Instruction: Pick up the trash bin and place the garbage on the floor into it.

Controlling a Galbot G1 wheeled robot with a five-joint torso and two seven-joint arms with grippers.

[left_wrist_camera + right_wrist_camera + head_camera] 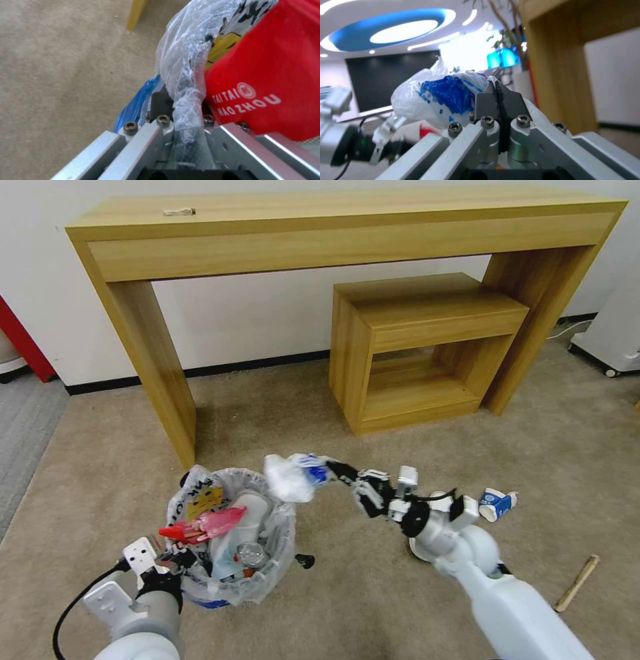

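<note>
Two grippers at work. Head view: left gripper [179, 561] clamps near rim of trash bin [230, 533], which is full w/ litter; right gripper [340, 473] pinches white-blue plastic wad [291, 477] just above bin's far-right edge. Paper cup [497, 505] and wooden stick [577, 582] lie on open carpet [280, 407] to the right.

L wrist view: fingers [161, 105] closed on bag liner [186, 75]; red wrapper [266, 82] beside.

R wrist view: fingertips [490, 100] tight on wad.

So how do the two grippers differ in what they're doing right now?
The left gripper is low, shut on the rim of the trash bin; the right gripper is raised beside the bin's mouth, shut on a white and blue plastic bag. The left grips a container, the right a piece of litter. Both are clamped shut.
</note>
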